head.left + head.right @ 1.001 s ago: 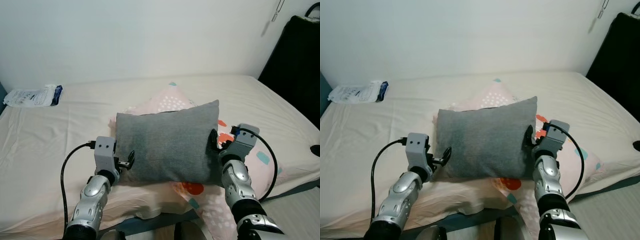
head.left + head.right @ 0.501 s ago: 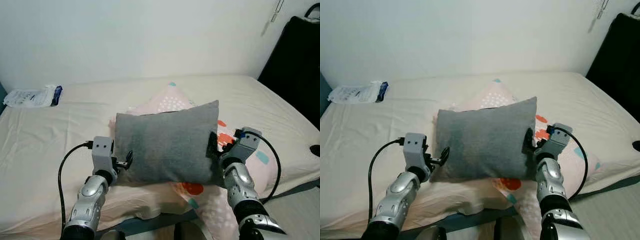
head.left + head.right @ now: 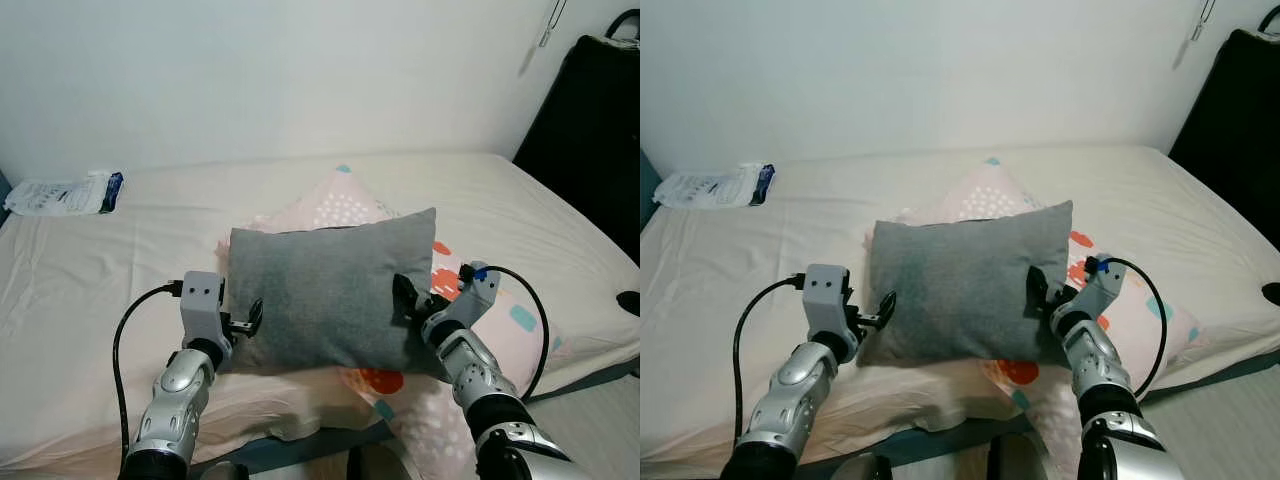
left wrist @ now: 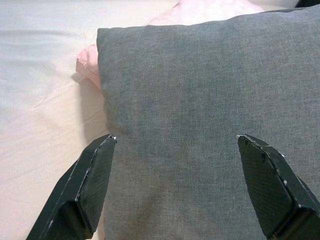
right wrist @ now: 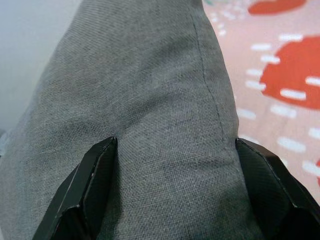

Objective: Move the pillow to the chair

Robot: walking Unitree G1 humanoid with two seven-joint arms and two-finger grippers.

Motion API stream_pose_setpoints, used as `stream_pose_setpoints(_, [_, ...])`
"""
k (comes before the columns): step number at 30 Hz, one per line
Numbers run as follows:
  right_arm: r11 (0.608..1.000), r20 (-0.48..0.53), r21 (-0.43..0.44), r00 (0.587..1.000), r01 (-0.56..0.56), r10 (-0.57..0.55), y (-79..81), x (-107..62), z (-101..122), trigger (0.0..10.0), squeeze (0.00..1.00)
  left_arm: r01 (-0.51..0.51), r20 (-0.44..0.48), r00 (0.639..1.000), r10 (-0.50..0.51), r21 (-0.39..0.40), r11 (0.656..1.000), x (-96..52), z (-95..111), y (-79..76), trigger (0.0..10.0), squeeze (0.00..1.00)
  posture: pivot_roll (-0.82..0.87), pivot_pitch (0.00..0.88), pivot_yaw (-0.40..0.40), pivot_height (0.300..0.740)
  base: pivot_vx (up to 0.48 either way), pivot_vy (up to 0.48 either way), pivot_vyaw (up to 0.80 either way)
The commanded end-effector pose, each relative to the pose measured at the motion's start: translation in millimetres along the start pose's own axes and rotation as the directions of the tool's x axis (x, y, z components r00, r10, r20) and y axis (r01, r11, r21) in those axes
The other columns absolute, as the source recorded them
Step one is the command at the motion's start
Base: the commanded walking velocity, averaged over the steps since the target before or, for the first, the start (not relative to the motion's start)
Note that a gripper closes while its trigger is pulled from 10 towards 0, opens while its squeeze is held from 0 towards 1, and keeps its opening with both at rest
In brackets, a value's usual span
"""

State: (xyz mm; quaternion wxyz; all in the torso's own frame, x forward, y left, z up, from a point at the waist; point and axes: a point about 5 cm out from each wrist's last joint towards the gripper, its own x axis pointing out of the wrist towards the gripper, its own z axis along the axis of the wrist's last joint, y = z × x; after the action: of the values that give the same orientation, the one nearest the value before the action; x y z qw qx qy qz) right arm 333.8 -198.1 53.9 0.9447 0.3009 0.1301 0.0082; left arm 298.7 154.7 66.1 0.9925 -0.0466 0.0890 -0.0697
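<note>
Your grey pillow [image 3: 335, 290] sits propped on a pink patterned pillow [image 3: 345, 204] in the middle of the bed [image 3: 80, 270], with a white packet [image 3: 65, 192] far off at 10 o'clock. Your left pincer [image 3: 250, 322] presses the pillow's 9 o'clock edge with fingers [image 4: 92, 185] spread wide and that edge between them. Your right pincer [image 3: 408, 300] is at the 3 o'clock edge, its fingers [image 5: 90, 192] parted around that side, pressing the fabric.

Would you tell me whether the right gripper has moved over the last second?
Yes. The right gripper has slid inward over the grey pillow, away from its right edge.
</note>
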Motion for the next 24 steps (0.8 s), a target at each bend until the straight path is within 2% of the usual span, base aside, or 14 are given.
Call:
stream_pose_setpoints(1, [0.997,-0.072,0.066,0.997,0.034,-0.030,-7.0,-4.0,-15.3,10.0,1.00,-0.003,-0.012,1.000,0.003,0.006,1.000,-2.1,-2.1,0.1,10.0,0.00,0.02,0.000,-0.099,0.629,0.000,0.000,0.00])
stream_pose_setpoints(2, [0.983,-0.109,0.176,0.993,0.060,-0.041,-13.3,-6.9,-20.9,10.0,1.00,-0.003,-0.014,1.000,0.003,0.005,1.000,-2.4,-2.8,-0.7,10.0,0.00,0.02,0.000,-0.099,0.629,0.000,0.000,0.00])
stream_pose_setpoints(6, [0.972,-0.136,0.216,0.989,0.091,-0.062,-18.7,-9.9,-25.4,10.0,1.00,-0.001,-0.016,1.000,0.001,0.007,1.000,-2.7,-3.3,-1.2,10.0,0.00,0.02,0.000,-0.099,0.629,0.000,0.000,0.00])
stream_pose_setpoints(7, [0.968,-0.145,0.218,0.985,0.126,-0.095,-23.4,-11.8,-26.5,10.0,0.63,0.000,-0.016,1.000,0.000,0.009,1.000,-2.8,-3.2,-1.1,10.0,0.00,0.02,0.000,-0.099,0.629,0.000,0.000,0.00])
stream_pose_setpoints(8, [0.968,-0.145,0.218,0.985,0.126,-0.095,-23.4,-11.8,-26.5,10.0,0.63,0.000,-0.016,1.000,0.000,0.009,1.000,-2.8,-3.2,-1.1,10.0,0.00,0.02,0.000,-0.099,0.629,0.000,0.000,0.00])
stream_pose_setpoints(9, [0.966,-0.153,0.203,0.980,0.159,-0.129,-27.6,-13.4,-27.2,10.0,0.29,-0.001,-0.016,1.000,0.001,0.010,1.000,-2.8,-2.8,-0.3,10.0,0.00,0.02,0.000,-0.098,0.629,0.000,0.000,0.00])
stream_pose_setpoints(10, [0.966,-0.153,0.203,0.980,0.159,-0.129,-27.6,-13.4,-27.2,10.0,0.29,-0.001,-0.016,1.000,0.001,0.010,1.000,-2.8,-2.8,-0.3,10.0,0.00,0.02,0.000,-0.098,0.629,0.000,0.000,0.00])
stream_pose_setpoints(11, [0.964,-0.165,0.196,0.975,0.178,-0.147,-29.6,-14.2,-27.9,10.0,0.00,-0.003,-0.016,1.000,0.003,0.013,1.000,-2.7,-2.4,0.5,10.0,0.00,0.02,0.000,-0.097,0.629,0.000,0.000,0.00])
stream_pose_setpoints(14, [0.963,-0.177,0.195,0.973,0.185,-0.151,-29.5,-14.1,-28.9,10.0,0.00,-0.006,-0.016,1.000,0.006,0.015,1.000,-2.6,-2.0,1.2,10.0,0.00,0.02,0.000,-0.096,0.629,0.000,0.000,0.00])
stream_pose_setpoints(15, [0.961,-0.196,0.261,0.980,0.096,-0.045,-16.6,-10.0,-31.2,10.0,0.00,-0.015,-0.011,1.000,0.015,0.020,1.000,-1.9,-0.6,2.1,10.0,0.00,0.02,0.000,-0.096,0.629,0.000,0.000,0.00])
stream_pose_setpoints(16, [0.961,-0.196,0.261,0.980,0.096,-0.045,-16.6,-10.0,-31.2,10.0,0.00,-0.015,-0.011,1.000,0.015,0.020,1.000,-1.9,-0.6,2.1,10.0,0.00,0.02,0.000,-0.096,0.629,0.000,0.000,0.00])
stream_pose_setpoints(19, [0.955,-0.245,0.288,0.958,-0.074,0.148,6.6,-5.8,-37.1,10.0,0.00,-0.024,-0.003,1.000,0.024,0.022,0.999,-0.5,1.9,2.8,10.0,0.00,0.02,0.000,-0.096,0.629,0.000,0.000,0.00])
stream_pose_setpoints(21, [0.960,-0.328,0.193,0.909,-0.202,0.257,22.4,-5.4,-45.3,10.0,0.00,-0.025,-0.001,1.000,0.025,0.022,0.999,0.8,3.3,2.2,10.0,0.00,0.02,0.000,-0.097,0.629,0.000,0.000,0.00])
stream_pose_setpoints(24, [0.959,-0.362,0.143,0.889,-0.245,0.281,27.1,-5.4,-48.2,10.0,0.00,-0.024,-0.001,1.000,0.024,0.022,0.999,1.3,3.4,1.6,10.0,0.00,0.02,0.000,-0.096,0.629,0.000,0.000,0.00])
